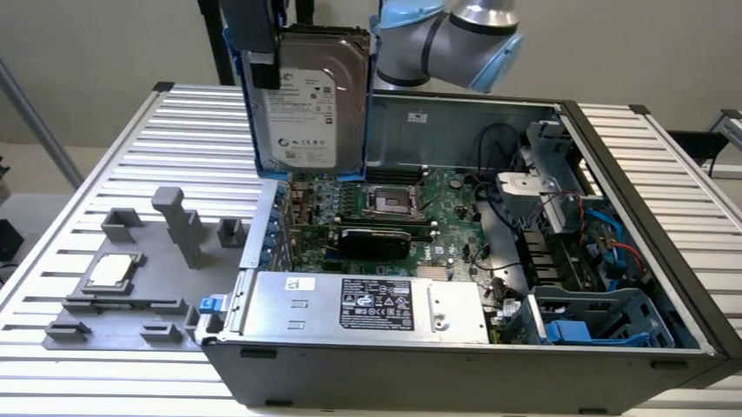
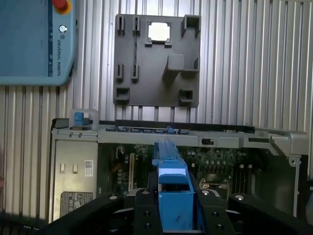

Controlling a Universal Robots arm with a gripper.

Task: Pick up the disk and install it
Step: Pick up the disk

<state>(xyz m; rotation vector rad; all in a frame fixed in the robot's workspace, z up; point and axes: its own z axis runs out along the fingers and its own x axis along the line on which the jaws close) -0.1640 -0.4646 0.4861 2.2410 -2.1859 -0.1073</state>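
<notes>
1. Closest to the wrist camera: the gripper (image 2: 175, 215), black fingers (image 2: 145, 210) clamped on either side of a blue carrier rail.
2. Held fast in that grip: the disk (image 1: 308, 100), hanging upright in the air, white label facing the exterior view, blue rails down both long edges.
3. Seen edge-on from the wrist, with the blue rail running straight out from between the fingers.
4. Placed above the far corner of the open computer case (image 1: 464, 365) on the exterior view's left, over the case wall and clear of everything below.
5. Under and beyond the disk: the motherboard (image 1: 394, 208) with its processor socket and a black card.
6. Along the near side of the case: the silver power supply (image 1: 360, 304) with a black label.
7. In the near corner on the exterior view's right: a blue drive cage (image 1: 603, 317), well apart from the disk, with blue cables (image 1: 614, 243) and a metal bracket (image 1: 527, 187) between the two.
8. Outside the case, on the slatted table (image 1: 69, 174): a grey fixture plate (image 1: 128, 287) carrying a small square silver chip (image 1: 110, 271) and several upright posts.
9. Left of the plate in the wrist view: a blue-grey teach pendant (image 2: 34, 44) with a red button.
10. Behind the case: the robot arm (image 1: 464, 35), silver with light-blue joint caps.
</notes>
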